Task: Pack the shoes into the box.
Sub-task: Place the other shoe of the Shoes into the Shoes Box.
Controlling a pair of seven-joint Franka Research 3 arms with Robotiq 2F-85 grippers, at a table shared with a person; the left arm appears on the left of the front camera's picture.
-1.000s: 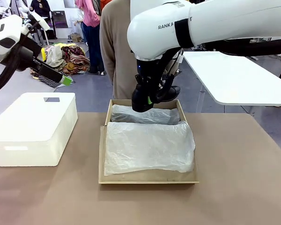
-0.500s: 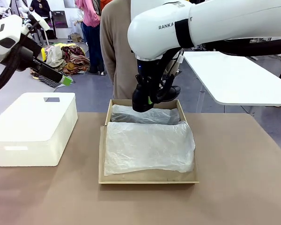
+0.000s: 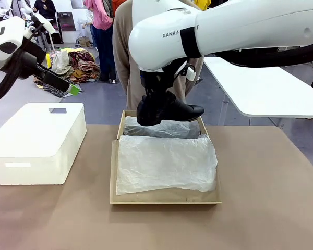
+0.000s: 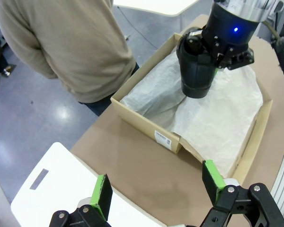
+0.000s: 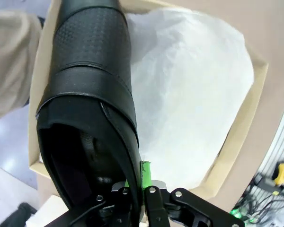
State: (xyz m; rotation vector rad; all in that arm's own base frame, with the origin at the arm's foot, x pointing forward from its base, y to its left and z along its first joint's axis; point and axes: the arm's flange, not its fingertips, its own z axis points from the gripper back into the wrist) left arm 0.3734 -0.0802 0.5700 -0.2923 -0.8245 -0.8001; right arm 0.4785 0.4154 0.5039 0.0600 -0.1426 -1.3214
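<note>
Surface: brown table [image 3: 271, 208] in a busy room, with grey floor beyond, a second white table [image 3: 266, 88] off to the right and a heap of clothes [image 3: 81, 65] on the floor at far left.
Person: in a beige sweater [image 4: 71, 47], standing at the far edge just behind the box, back towards the left wrist camera.
Box [image 3: 164, 197]: tan cardboard, lying open in the middle of the table, long side running away from the robot.
Paper [image 3: 164, 164]: white tissue spread over the near part of the box and crumpled in the far part.
Shoe [image 3: 172, 112]: one glossy black shoe, hanging over the far part of the box with its toe towards picture right in the front view, close above the crumpled tissue; cannot tell whether the sole touches it.
Right gripper [image 5: 141, 177]: pressed together on the side wall of the shoe's opening, one finger inside and one outside, carrying it from the heel end.
Left gripper [image 4: 156, 187]: spread wide with nothing between the pads, held high above the left side of the table, well apart from the box.
Container [image 3: 39, 140]: white plastic, rounded corners, lid on, just left of the box.
</note>
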